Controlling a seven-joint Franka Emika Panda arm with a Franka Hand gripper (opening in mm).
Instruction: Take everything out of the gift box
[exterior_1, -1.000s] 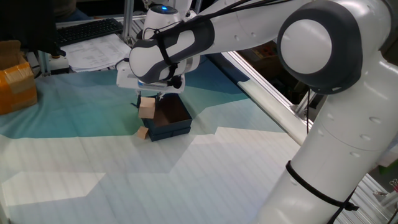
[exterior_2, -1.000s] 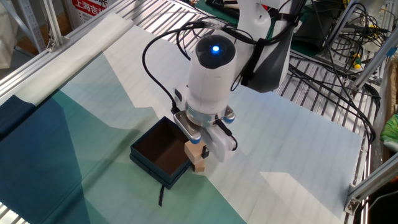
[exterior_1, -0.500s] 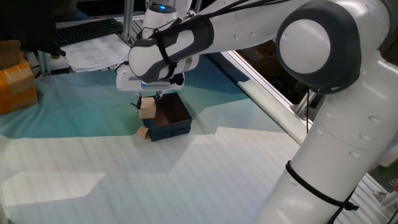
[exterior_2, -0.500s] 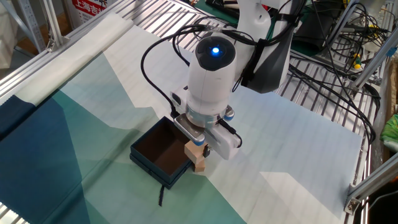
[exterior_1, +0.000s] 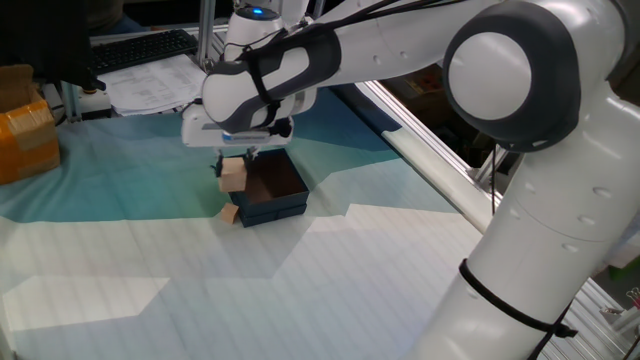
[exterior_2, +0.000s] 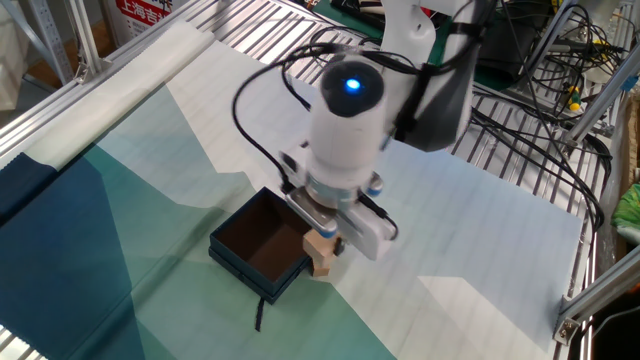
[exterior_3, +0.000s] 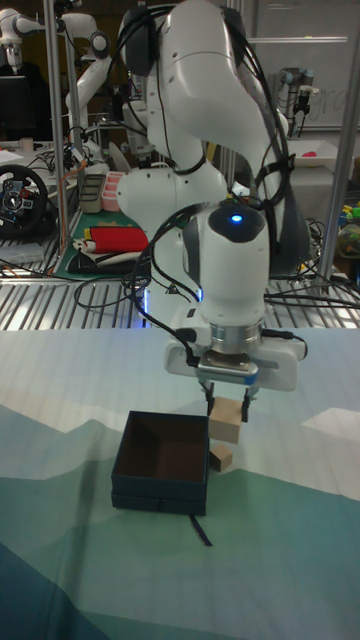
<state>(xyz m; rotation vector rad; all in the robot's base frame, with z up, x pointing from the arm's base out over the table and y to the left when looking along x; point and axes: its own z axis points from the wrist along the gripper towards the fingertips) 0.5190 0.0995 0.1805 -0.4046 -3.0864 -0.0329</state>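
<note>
The dark navy gift box (exterior_1: 277, 209) (exterior_2: 236, 262) (exterior_3: 160, 488) rests on the blue-green cloth, and its brown interior looks empty. My gripper (exterior_1: 234, 166) (exterior_2: 324, 233) (exterior_3: 228, 406) hangs just beside the box's edge, shut on the larger tan wooden cube (exterior_1: 233, 177) (exterior_2: 321, 244) (exterior_3: 227, 424), which is lifted off the cloth. The smaller tan block (exterior_1: 230, 214) (exterior_2: 322, 267) (exterior_3: 222, 458) lies on the cloth outside the box, right under the held cube and close against the box wall.
An orange-brown carton (exterior_1: 24, 135) stands at the far left, with papers (exterior_1: 150, 86) and a keyboard (exterior_1: 140, 47) behind. A black ribbon (exterior_2: 260, 314) (exterior_3: 200, 529) trails from the box. Metal rails (exterior_2: 520, 150) border the cloth.
The gripper has turned a little, with the cube still in it. Box and small block have not moved.
</note>
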